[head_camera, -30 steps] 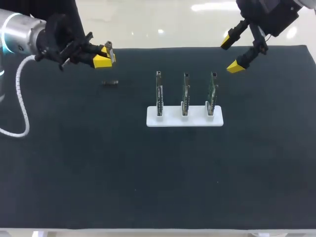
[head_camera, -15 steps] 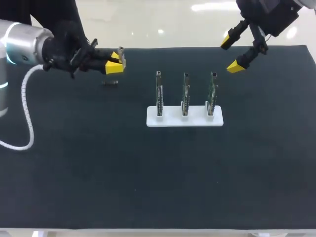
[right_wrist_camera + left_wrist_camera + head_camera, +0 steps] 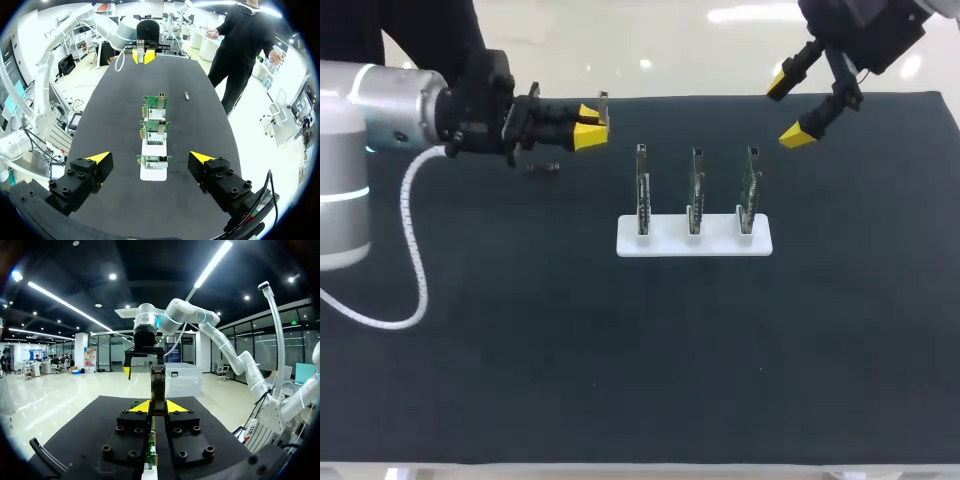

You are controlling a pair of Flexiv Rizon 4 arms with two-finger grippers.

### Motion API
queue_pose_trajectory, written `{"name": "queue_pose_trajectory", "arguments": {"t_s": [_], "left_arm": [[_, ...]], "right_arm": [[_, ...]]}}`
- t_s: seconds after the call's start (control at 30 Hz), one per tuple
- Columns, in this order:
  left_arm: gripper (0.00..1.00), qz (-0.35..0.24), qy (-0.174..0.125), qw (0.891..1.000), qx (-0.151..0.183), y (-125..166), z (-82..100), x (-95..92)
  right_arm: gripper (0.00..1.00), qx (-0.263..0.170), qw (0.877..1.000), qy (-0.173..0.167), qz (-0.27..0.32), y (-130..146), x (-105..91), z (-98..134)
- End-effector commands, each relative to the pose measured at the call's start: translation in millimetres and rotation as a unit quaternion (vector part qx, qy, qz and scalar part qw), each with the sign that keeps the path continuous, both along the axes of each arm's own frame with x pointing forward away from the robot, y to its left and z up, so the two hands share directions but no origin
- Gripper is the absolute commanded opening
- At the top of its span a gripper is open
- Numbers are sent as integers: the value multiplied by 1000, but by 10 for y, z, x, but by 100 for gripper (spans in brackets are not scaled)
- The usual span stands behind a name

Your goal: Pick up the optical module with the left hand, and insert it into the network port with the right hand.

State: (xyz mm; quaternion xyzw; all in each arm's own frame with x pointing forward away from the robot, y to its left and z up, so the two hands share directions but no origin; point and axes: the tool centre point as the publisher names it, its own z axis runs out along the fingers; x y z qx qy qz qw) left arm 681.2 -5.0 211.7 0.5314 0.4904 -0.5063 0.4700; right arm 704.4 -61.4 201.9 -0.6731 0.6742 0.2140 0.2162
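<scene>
Yellow-tipped left tool (image 3: 589,128) clamps the optical module (image 3: 158,384), which juts beyond its tips.

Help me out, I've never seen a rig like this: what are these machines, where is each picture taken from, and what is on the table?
These are two robot arms at a black table, each ending in a two-fingered gripper with yellow tips. One picture looks down from above and behind the robot. The two round ones come from a camera on each wrist. The left gripper is shut on a small optical module, held above the table. The right gripper hangs open over the far edge, holding nothing. On the table is a white stand with three upright circuit boards, and a small dark part lies near the left gripper.
</scene>
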Motion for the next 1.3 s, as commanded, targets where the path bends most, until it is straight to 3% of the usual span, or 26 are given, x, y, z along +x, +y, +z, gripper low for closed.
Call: {"name": "queue_pose_trajectory", "arguments": {"t_s": [0.03, 0.4, 0.67, 1.3], "left_arm": [[0, 79, -12, 997, -8, -87, -25, 2], [0, 35, -44, 998, -16, -182, -107, 43], [0, 7, -41, 999, -10, -241, -135, 22], [0, 4, -41, 999, -7, -305, -144, 43]], "right_arm": [[100, 0, 1000, 0, -1, 1, -7, 2], [100, 0, 1000, 0, -1, 1, -7, 2], [100, 0, 1000, 0, -1, 1, -7, 2], [100, 0, 1000, 0, -1, 1, -7, 2]]}}
